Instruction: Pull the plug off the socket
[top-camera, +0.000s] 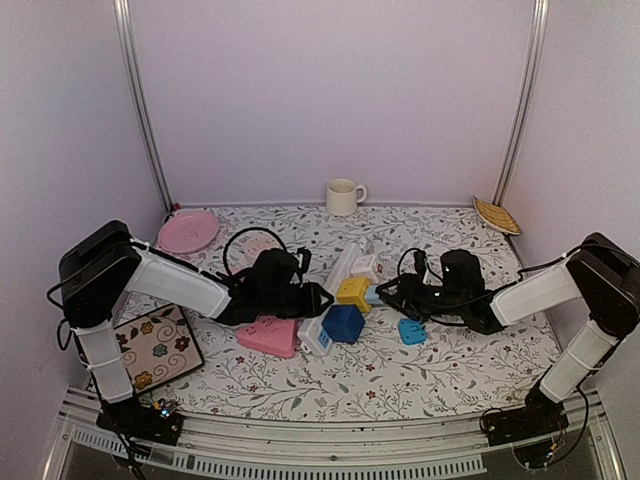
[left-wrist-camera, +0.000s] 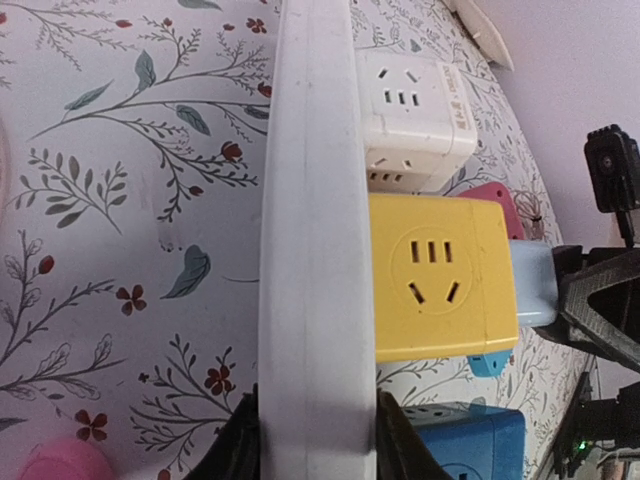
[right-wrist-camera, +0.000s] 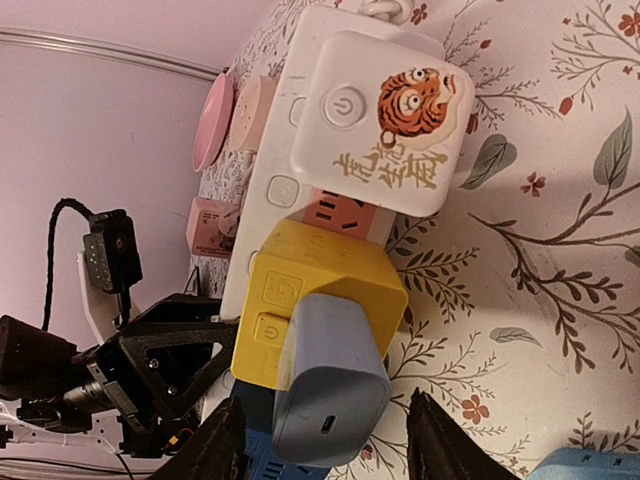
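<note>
Plug, grey-blue, sits in yellow socket cube on white strip mid-counter; left claw clamps strip as brace, right claw straddles plug, open, apparently not yet touching.

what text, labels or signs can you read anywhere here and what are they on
Power sign, no words: on the white cube adapter, beside its tiger picture.
Gold Chinese characters under the tiger: too stylised to read surely.
Power sign, no words: on a button of the yellow cube.
Small print on the white cube adapter's side, left wrist view: too small to read.
Nothing else readable.
</note>
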